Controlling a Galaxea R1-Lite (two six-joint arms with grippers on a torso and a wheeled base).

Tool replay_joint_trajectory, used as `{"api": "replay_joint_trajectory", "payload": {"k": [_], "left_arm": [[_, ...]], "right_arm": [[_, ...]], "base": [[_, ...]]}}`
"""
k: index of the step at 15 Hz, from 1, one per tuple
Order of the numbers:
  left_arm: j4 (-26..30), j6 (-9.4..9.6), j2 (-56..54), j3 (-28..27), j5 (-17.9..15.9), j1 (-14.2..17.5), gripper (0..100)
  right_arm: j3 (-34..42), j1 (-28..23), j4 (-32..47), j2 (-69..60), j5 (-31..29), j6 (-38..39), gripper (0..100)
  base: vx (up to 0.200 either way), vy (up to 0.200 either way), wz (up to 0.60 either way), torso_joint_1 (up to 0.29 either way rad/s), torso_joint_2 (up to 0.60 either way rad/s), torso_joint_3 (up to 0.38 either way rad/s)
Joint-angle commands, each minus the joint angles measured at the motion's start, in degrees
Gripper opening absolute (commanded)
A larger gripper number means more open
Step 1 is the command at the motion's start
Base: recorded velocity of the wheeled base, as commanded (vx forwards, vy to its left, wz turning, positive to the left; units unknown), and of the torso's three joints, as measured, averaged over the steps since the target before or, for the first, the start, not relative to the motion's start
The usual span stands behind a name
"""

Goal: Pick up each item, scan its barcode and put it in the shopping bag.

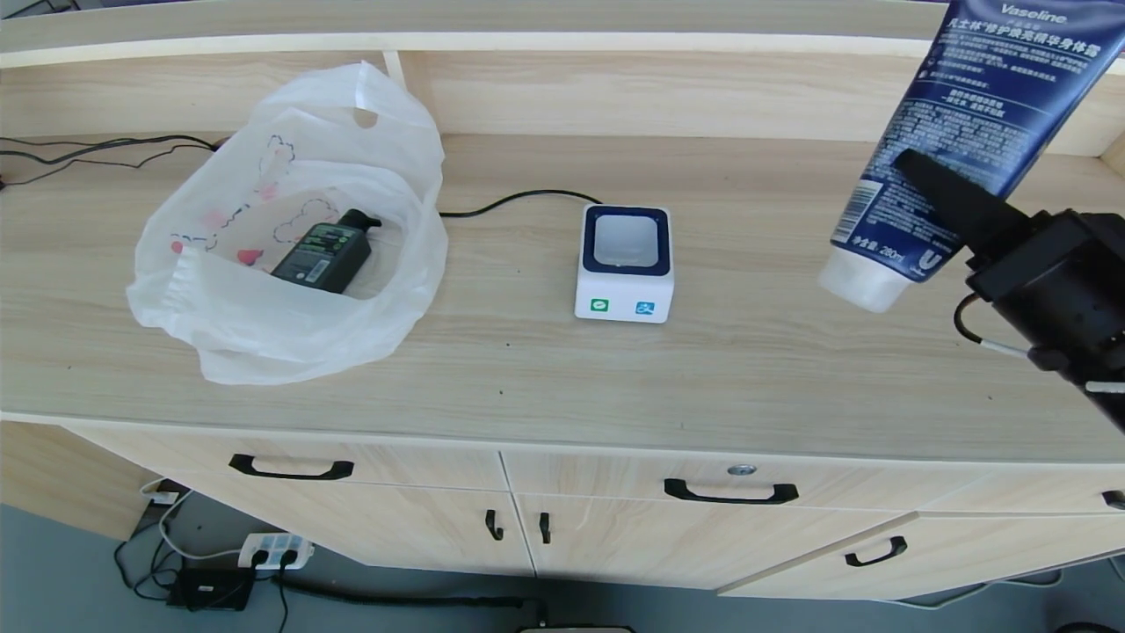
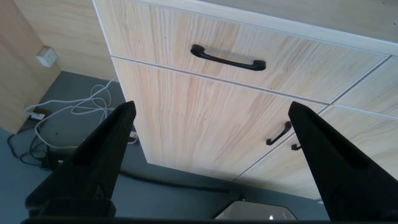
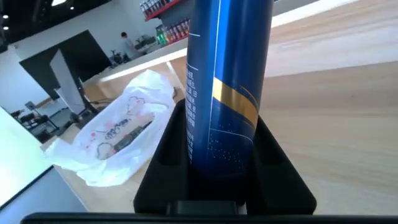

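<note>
One blue tube (image 1: 967, 132) is up in the air over the right end of the counter (image 1: 747, 369), pinched by the right hand (image 1: 945, 202). The tube is tilted, with its white cap at the low end and its flat end near the top edge of the head view. In the right wrist view the right hand's two black fingers (image 3: 273, 162) press against the sides of the blue tube (image 3: 224, 93).

The white scanner (image 1: 626, 262) sits near the middle of the counter, window facing up, well apart from the tube. A black cable (image 1: 518, 200) runs from behind it toward the shopping bag (image 1: 264, 325). The bag lies open on the left part of the counter, and a dark bottle (image 1: 325, 255) lies on its side inside it.

The left hand (image 2: 210, 106) is spread wide and holds nothing. It hangs below the counter's edge, in front of the wooden drawer fronts (image 2: 186, 106) and a black drawer handle (image 2: 227, 57).
</note>
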Motion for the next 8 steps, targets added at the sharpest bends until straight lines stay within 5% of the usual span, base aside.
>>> {"api": "replay_joint_trajectory", "payload": {"k": [1, 8], "left_arm": [[-0.01, -0.02, 0.02, 0.0, 0.01, 0.04, 100], [-0.01, -0.02, 0.02, 0.0, 0.01, 0.04, 100]], "right_arm": [[5.83, 6.26, -0.08, -5.88, -0.05, 3.85, 0], [4.6, 15.75, -0.08, -8.95, 0.04, 15.72, 0]], "base": [[0.0, 0.0, 0.0, 0.0, 0.0, 0.0], [0.0, 0.0, 0.0, 0.0, 0.0, 0.0]]}}
